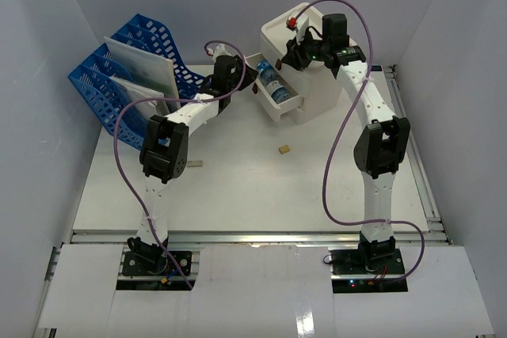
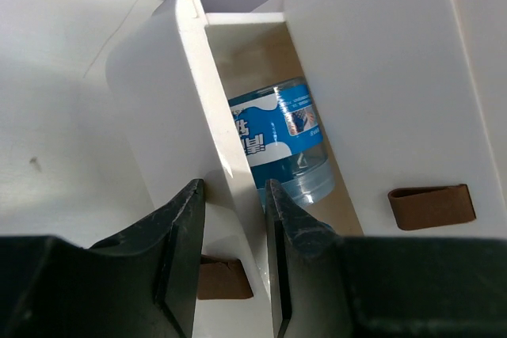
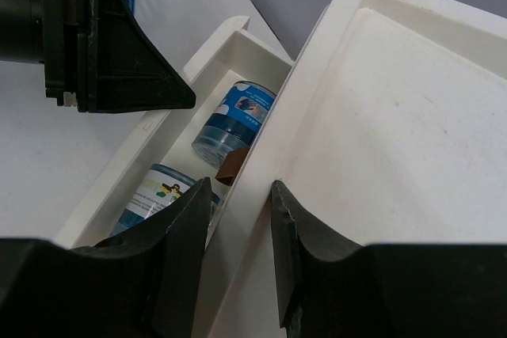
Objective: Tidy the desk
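Observation:
The white desk (image 1: 238,195) has a white drawer box (image 1: 329,93) at its back right. The box's lower drawer (image 1: 291,105) is pulled out and holds a blue-labelled bottle (image 1: 272,82). My left gripper (image 1: 238,77) is gripping the drawer. In the left wrist view it (image 2: 234,184) straddles the drawer's front panel (image 2: 202,93), with the bottle (image 2: 277,140) just behind. My right gripper (image 1: 299,51) is gripping the box. In the right wrist view it (image 3: 242,187) straddles the box's top front rim (image 3: 261,164), above the bottle (image 3: 234,120) and a second bottle (image 3: 162,191).
A blue file rack (image 1: 119,77) with white boards stands at the back left. A small tan piece (image 1: 283,149) lies mid-desk, and a small dark bit (image 1: 194,165) lies near the left arm. Brown pull tabs (image 2: 432,206) sit on the box's drawer fronts.

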